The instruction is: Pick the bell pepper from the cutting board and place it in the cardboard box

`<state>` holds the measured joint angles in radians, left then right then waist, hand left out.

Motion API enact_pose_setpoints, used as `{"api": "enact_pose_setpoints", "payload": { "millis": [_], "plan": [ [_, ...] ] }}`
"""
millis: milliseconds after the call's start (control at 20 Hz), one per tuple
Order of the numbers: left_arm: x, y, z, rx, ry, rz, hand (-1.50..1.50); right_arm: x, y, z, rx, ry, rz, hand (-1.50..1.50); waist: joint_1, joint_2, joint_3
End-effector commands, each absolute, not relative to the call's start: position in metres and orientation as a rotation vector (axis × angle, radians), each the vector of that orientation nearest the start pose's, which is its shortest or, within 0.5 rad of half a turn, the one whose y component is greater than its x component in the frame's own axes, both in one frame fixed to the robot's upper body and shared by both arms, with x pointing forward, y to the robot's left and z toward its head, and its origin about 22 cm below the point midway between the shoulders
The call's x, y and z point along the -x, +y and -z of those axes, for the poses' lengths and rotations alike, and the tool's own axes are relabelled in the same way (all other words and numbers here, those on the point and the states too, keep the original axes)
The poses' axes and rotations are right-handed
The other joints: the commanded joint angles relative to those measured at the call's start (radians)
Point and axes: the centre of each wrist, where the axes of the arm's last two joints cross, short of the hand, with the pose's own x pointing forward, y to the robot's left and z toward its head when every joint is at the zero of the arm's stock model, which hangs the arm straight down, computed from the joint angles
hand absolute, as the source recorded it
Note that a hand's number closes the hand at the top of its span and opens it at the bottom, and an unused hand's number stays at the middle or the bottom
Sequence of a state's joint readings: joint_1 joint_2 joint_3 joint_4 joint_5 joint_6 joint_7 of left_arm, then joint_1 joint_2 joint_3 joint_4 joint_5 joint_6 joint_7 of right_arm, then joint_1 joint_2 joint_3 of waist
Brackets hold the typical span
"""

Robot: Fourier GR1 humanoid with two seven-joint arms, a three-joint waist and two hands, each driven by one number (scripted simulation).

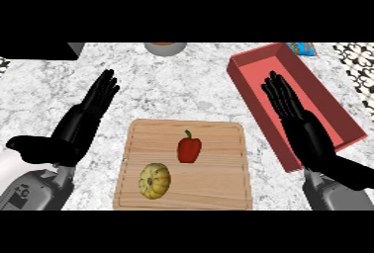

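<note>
**Head view: items and task status**

- Counter [182, 89]: pale speckled stone that carries everything listed.
- Cutting board [219, 190]: wooden, near centre, between the two forearms.
- Bell pepper [189, 149]: red with a green stem pointing far. It lies on the board's middle, untouched and apart from both hands.
- Squash [155, 181]: yellow and ribbed, on the board just near-left of the pepper. It is not part of the task.
- Box [310, 74]: a red open tray at the right, running near to far, with nothing visible inside.
- Left hand [91, 108]: fingers straight, holding nothing, above the counter left of the board.
- Right hand [292, 108]: fingers straight, holding nothing, shown over the box's left side.
- Bowl [164, 48] and a blue packet [303, 48]: both at the far edge, partly cut off.

Status, as judged: nothing is done yet. The reach, the grasp, the carry rightward and the release into the box all remain. The right hand is the closer one to both the pepper and the box.
</note>
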<state>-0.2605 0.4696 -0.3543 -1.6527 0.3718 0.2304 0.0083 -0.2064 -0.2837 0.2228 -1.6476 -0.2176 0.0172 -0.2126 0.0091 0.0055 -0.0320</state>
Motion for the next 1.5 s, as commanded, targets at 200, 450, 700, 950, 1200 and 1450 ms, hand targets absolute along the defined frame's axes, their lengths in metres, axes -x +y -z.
{"api": "enact_pose_setpoints", "payload": {
  "millis": [200, 450, 700, 950, 1200, 1450],
  "plan": [
    [-0.263, 0.294, -0.063, -0.073, -1.555, 0.019, 0.0, -0.269, -0.188, -0.07, 0.047, -1.756, -0.126, -1.5, 0.007, -0.013, 0.028],
    [-0.253, 0.308, -0.047, -0.077, -1.445, -0.044, 0.0, -0.261, -0.184, -0.062, 0.547, -2.001, 0.051, -1.5, -0.006, -0.016, 0.029],
    [-0.248, 0.308, -0.046, -0.071, -1.428, -0.049, 0.0, -0.218, -0.118, -0.061, 0.553, -2.129, -0.187, -1.5, -0.01, -0.012, 0.029],
    [-0.253, 0.316, -0.051, -0.082, -1.436, -0.058, 0.0, -0.215, -0.134, -0.05, 0.665, -1.763, -0.602, -1.5, -0.026, -0.013, 0.023],
    [-0.249, 0.315, -0.048, -0.078, -1.432, -0.058, 0.0, -0.226, -0.129, -0.069, 0.824, -1.463, -0.844, -1.5, -0.011, -0.016, 0.021],
    [-0.246, 0.304, -0.049, -0.044, -1.437, -0.037, 0.0, -0.232, -0.073, -0.099, 0.868, -1.218, -0.985, -1.5, 0.018, -0.013, 0.026]
  ]
}}
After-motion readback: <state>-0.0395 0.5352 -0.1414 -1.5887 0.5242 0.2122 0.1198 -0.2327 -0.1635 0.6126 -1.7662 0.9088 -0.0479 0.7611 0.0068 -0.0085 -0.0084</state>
